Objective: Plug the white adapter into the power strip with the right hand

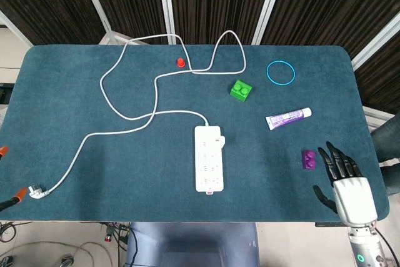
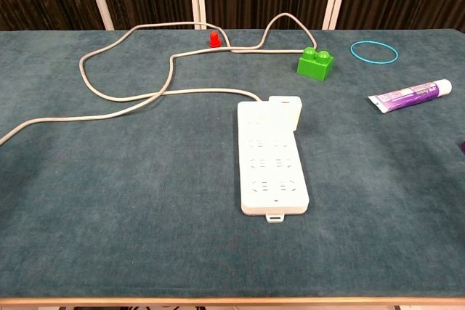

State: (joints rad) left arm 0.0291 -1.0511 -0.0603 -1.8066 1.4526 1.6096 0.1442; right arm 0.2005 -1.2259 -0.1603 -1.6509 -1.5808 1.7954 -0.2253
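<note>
The white power strip [image 1: 209, 158] [image 2: 270, 165] lies near the middle of the table, its grey cord looping off to the back and left. The white adapter [image 1: 219, 139] [image 2: 285, 110] stands in the strip's far right socket, at the cord end. My right hand [image 1: 346, 182] hovers at the table's front right corner in the head view, fingers spread and holding nothing, far from the strip. It does not show in the chest view. My left hand's fingertips show at the head view's left edge.
A purple brick [image 1: 308, 159] lies just left of my right hand. A toothpaste tube [image 1: 288, 117] [image 2: 410, 95], a green brick [image 1: 240, 90] [image 2: 315, 62], a blue ring [image 1: 280, 72] [image 2: 374, 51] and a small red piece [image 1: 180, 62] [image 2: 214, 38] lie farther back. The cord's plug [image 1: 36, 191] rests front left.
</note>
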